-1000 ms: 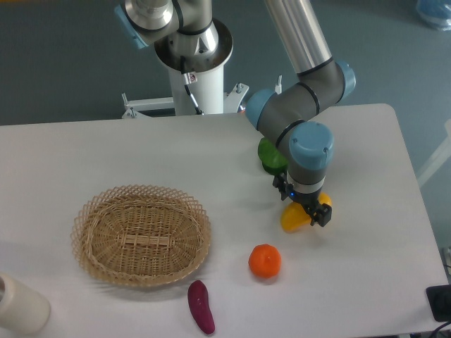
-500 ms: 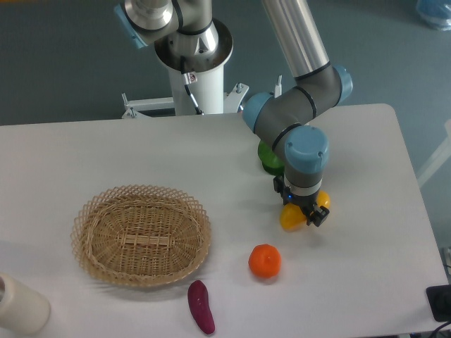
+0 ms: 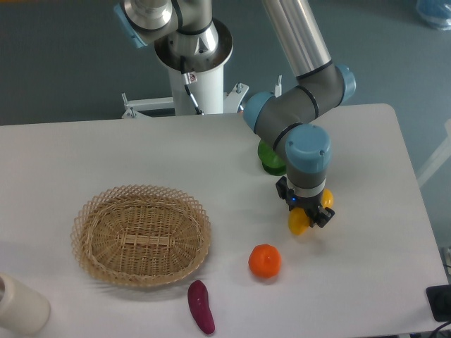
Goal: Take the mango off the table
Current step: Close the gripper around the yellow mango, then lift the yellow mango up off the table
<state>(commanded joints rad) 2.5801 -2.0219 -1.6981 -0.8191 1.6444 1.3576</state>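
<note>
A white table (image 3: 106, 151) with rounded corners is filling most of the view, with grey-blue floor lying behind it and the arm's white pedestal (image 3: 197, 67) standing at its far edge. A woven basket (image 3: 141, 234) is sitting on the left part of the table, a round orange (image 3: 265, 260) and a purple eggplant (image 3: 201, 306) are lying nearer the front edge, and a pale cylinder (image 3: 20, 305) is showing at the front left corner. A green vegetable (image 3: 270, 156) is sitting behind the arm's wrist, partly hidden by it.

The pincer (image 3: 310, 215) is pointing straight down right of the table's middle. The mango (image 3: 300, 221) is sitting between its dark fingers, yellow showing on both sides of them, so the pincer is closing on the mango. Whether the fruit is resting on the table or hanging just clear of it cannot be told.
</note>
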